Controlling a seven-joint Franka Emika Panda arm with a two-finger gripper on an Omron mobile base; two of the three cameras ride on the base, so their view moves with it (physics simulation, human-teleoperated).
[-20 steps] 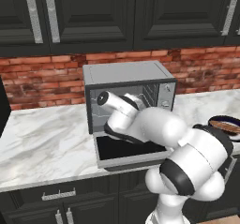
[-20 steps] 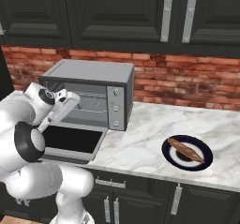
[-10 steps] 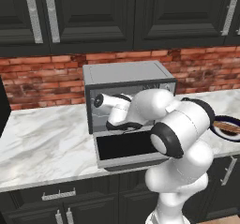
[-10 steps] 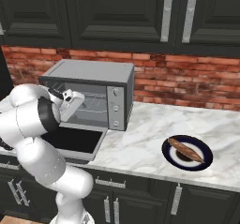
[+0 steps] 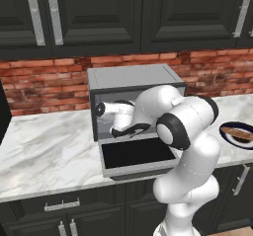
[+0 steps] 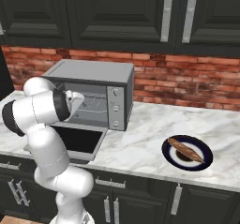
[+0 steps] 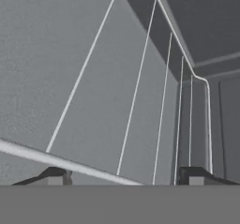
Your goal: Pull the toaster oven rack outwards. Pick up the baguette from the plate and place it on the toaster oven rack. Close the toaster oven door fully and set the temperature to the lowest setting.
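I'm on the first step: getting hold of the toaster oven rack (image 7: 140, 96) to draw it out. The toaster oven door (image 5: 136, 153) is dropped flat toward me, and my arm reaches over it into the cavity of the toaster oven (image 6: 93, 73). In the hand view the two fingers (image 7: 55, 177) stand apart, one low at each side, with the rack's front wire crossing slantwise between them and its thinner wires running away toward the back wall. I judge the front wire sits inside the gap but not yet pinched; nothing is held. Next move, as I read it: close the fingers on that front wire, then pull straight back along the rails, keeping level so the rack does not bind. The baguette (image 6: 185, 149) lies on the plate (image 6: 204, 158), on the counter (image 6: 140, 138) well to the right of the oven, untouched. Hard to make out: from both base views the hand is buried in the cavity behind my own wrist and elbow, so I cannot check contact from outside. In the left base view the oven's knob panel is hidden behind my arm and the plate is cut by the right edge. How far the rack already sits forward, I cannot tell.
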